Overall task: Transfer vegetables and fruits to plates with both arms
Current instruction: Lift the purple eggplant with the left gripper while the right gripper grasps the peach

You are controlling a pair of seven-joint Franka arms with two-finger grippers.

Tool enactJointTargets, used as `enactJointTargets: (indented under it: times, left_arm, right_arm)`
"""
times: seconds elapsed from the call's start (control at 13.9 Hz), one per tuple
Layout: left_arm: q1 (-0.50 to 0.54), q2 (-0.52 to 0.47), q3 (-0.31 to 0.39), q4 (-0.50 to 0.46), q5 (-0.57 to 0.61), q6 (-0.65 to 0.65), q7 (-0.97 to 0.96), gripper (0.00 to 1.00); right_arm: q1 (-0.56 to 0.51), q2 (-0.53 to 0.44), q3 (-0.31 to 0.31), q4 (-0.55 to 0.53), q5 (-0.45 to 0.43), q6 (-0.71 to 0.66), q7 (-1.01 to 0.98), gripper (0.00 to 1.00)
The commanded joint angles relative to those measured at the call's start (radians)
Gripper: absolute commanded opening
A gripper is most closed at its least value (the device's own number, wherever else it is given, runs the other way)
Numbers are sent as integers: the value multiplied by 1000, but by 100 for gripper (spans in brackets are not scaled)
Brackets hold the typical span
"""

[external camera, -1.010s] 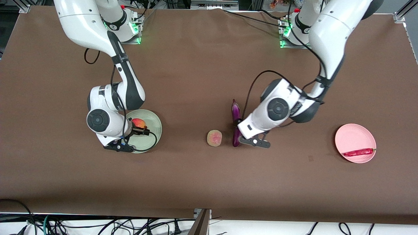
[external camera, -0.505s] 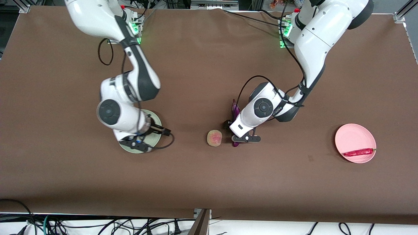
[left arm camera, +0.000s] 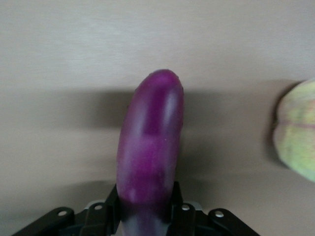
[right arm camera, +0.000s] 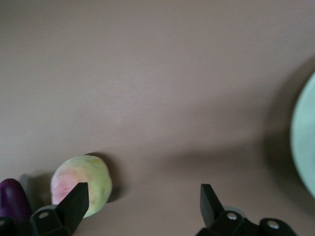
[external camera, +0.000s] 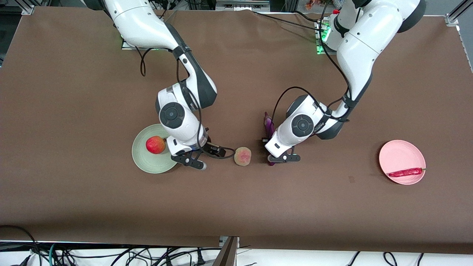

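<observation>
The purple eggplant (external camera: 268,126) lies on the table, and my left gripper (external camera: 277,155) is closing around its middle; in the left wrist view the eggplant (left arm camera: 150,147) sits between the fingers of the left gripper (left arm camera: 146,196). The yellow-green fruit (external camera: 242,156) lies beside it. My right gripper (external camera: 194,155) is open and empty, well above the table between that fruit (right arm camera: 81,184) and the green plate (external camera: 142,160). In the right wrist view one fingertip of the right gripper (right arm camera: 142,196) is close to the fruit. The red fruit (external camera: 155,144) rests on the green plate. The red chili (external camera: 405,172) lies on the pink plate (external camera: 397,153).
The brown table cover spreads wide around the objects. The pink plate stands toward the left arm's end, the green plate (right arm camera: 305,137) toward the right arm's end. Cables hang at the table edge nearest the front camera.
My right gripper has left the red fruit on the green plate and moved toward the yellow-green fruit. My left gripper has come down around the eggplant's middle.
</observation>
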Motion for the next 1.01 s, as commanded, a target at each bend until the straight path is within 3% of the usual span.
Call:
enactJointTargets:
  times: [0.0,0.14,0.43,0.65,0.79,0.94]
  left_arm:
    - [43,-118,-2,-7,-1,-142,5,14]
    - [78,-160,0,16,-1,-240,51,14]
    - [148,-174,12,126,54,-505,215,16]
    - [214,-175,21,134,103,-556,427,16]
    - [277,-180,23,139,163,-598,519,16]
    - [306,-180,24,139,293,-598,615,16]
  right_arm:
    - [34,51,-7,65,4,25,13,100]
    - [75,92,-5,116,6,54,16,100]
    - [142,160,-7,131,-2,253,56,100]
    - [157,209,-7,131,-18,366,49,100]
    - [160,221,-7,130,-142,363,49,100]
    - [165,226,-7,122,-201,363,54,100]
